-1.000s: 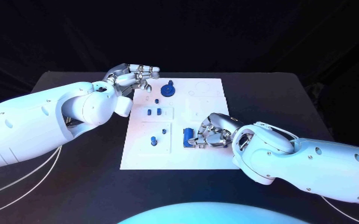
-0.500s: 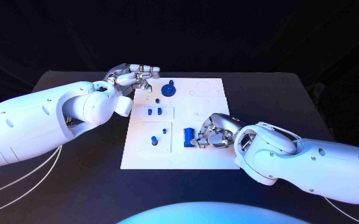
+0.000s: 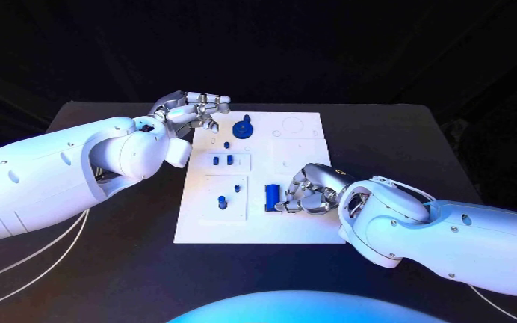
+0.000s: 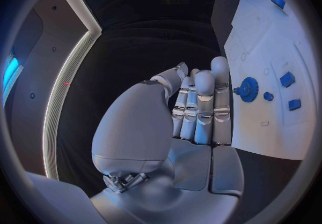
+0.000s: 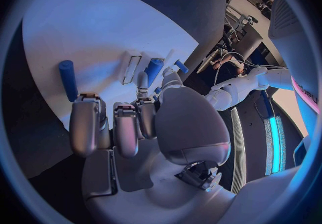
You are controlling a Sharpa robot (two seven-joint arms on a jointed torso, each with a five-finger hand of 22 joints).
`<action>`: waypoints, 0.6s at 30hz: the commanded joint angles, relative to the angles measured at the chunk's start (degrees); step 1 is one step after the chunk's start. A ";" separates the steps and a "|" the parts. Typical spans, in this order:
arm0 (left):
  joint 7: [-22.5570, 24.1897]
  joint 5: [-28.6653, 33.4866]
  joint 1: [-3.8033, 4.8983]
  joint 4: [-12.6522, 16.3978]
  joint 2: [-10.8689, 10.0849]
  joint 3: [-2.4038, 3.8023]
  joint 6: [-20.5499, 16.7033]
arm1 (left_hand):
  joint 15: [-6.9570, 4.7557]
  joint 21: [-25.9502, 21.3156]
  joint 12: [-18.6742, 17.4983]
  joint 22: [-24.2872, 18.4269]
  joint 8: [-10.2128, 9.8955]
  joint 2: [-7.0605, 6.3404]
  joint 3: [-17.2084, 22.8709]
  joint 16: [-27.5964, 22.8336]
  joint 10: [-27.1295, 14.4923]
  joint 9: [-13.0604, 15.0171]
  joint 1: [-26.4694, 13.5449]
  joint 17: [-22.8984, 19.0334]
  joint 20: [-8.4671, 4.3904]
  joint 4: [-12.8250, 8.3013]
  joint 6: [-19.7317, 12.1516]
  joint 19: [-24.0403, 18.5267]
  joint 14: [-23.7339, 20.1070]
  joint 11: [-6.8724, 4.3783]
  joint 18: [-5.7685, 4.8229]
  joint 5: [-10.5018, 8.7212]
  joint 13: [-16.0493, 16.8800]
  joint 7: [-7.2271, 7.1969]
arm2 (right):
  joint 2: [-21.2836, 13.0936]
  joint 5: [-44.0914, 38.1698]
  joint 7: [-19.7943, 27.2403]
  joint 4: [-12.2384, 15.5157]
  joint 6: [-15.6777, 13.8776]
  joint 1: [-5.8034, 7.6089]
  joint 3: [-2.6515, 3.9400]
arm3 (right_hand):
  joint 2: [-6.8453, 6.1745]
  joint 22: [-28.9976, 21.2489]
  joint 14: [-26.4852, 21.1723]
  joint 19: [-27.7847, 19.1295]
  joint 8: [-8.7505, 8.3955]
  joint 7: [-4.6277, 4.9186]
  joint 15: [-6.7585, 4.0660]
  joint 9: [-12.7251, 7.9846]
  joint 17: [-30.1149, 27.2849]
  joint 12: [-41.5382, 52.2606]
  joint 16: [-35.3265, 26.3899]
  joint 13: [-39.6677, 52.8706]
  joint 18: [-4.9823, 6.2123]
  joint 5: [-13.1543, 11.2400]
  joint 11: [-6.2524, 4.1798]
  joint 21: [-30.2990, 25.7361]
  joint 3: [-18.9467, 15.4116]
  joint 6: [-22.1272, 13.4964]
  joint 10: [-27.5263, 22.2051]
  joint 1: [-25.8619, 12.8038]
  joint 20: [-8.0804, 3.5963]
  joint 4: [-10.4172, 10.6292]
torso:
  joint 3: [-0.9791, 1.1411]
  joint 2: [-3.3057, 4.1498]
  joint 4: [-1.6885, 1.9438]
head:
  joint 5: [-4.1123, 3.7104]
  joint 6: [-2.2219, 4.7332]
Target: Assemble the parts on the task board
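Observation:
The white task board [image 3: 302,226] lies in the middle of the black table. A blue gear [image 3: 243,127] stands near its far edge, also seen as the gear [image 4: 249,89] past my left hand's fingers. A long blue cylinder [image 3: 272,196] lies flat on the board, just off the fingertips of my right hand [image 3: 309,192]; in the right wrist view the cylinder [image 5: 67,79] lies apart from the curled fingers [image 5: 87,122]. My left hand [image 3: 194,111] hovers at the board's far left corner with fingers drawn in and nothing in them.
Two small blue pieces [image 3: 221,161] sit in a raised square mid-board. A blue peg [image 3: 222,202] and a smaller one [image 3: 237,187] stand in the square nearer me. Bare black table [image 3: 107,263] surrounds the board.
My right hand has drawn slightly right off the blue cylinder, which now shows whole on the board. The left hand has not moved.

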 commanded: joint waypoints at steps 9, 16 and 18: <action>0.30 -0.34 0.03 0.10 0.10 0.02 0.85 | -0.08 -0.27 0.36 -0.10 0.20 0.01 -0.28 0.30 -0.51 -0.07 -0.52 -0.06 0.47 0.05 -0.36 0.03 -0.31 -0.01 0.78 0.17 0.08 -0.12 | -4.06 -1.92 2.03 1.07 -1.72 0.57 0.02 | 1.24 11.25 5.45 1.84 -1.27 0.31 -0.13 -0.46 12.23 -1.12 0.06 4.45 -0.73 0.58 0.32 -1.09 0.18 -1.69 -0.42 3.03 -0.21 -0.62 | -0.05 -0.13 -0.16 | -0.71 0.26; 0.36 -0.34 0.03 0.24 -0.06 0.02 0.90 | -0.08 -0.27 0.36 -0.10 0.20 0.01 -0.28 0.30 -0.51 -0.07 -0.52 -0.06 0.47 0.05 -0.36 0.03 -0.31 -0.01 0.78 0.17 0.08 -0.12 | -9.62 -5.47 2.46 2.28 -2.79 1.24 0.01 | 1.74 11.37 5.45 1.93 -3.09 0.90 0.26 -1.40 12.23 -1.24 0.06 4.45 -0.80 0.94 0.79 -0.84 0.40 -2.48 -0.47 4.91 0.09 -1.13 | -0.12 -0.13 -0.44 | -1.56 0.40; 0.36 -0.34 0.03 0.27 -0.15 0.02 0.91 | -0.08 -0.27 0.36 -0.10 0.20 0.01 -0.28 0.30 -0.51 -0.07 -0.52 -0.06 0.47 0.05 -0.36 0.03 -0.31 -0.01 0.78 0.17 0.08 -0.12 | -10.70 -6.17 2.30 2.49 -2.78 1.29 0.00 | 1.75 11.42 5.47 1.99 -3.12 0.91 0.27 -1.42 12.31 -1.20 0.09 4.49 -0.84 0.95 0.80 -0.64 0.38 -2.39 -0.44 4.91 0.11 -1.10 | -0.07 -0.11 -0.60 | -1.63 0.38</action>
